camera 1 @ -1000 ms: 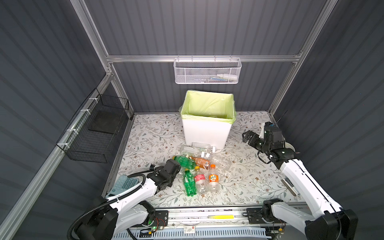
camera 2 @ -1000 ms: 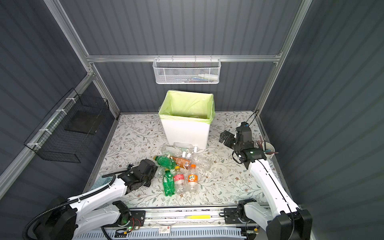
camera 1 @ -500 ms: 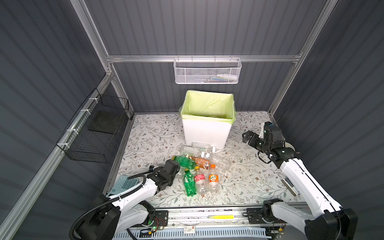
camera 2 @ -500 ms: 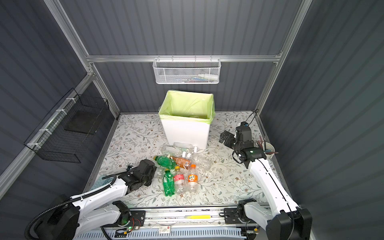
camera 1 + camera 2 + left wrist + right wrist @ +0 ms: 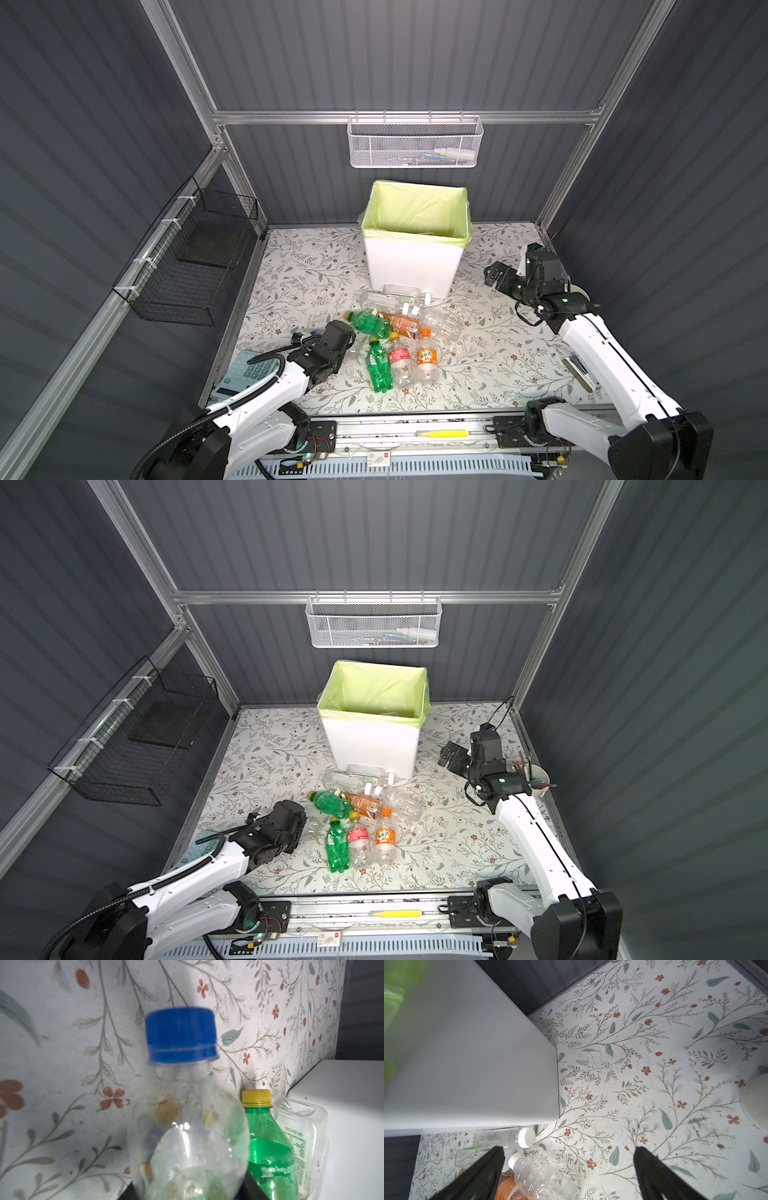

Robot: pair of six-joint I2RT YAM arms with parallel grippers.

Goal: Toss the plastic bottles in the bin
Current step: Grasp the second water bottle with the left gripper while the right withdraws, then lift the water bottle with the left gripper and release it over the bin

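Fingers (L) (image 5: 254,1190) narrowed, prob. gripping blue-cap bottle (image 5: 187,1136)

The plastic bottles (image 5: 380,368) lie clustered before the bin (image 5: 411,266), the left tool (image 5: 351,343) beside them.

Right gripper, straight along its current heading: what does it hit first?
Most likely the floral mat, right beside the corner of the bin. The right gripper is open and empty; depth is unclear, so it could clip the bin wall instead.
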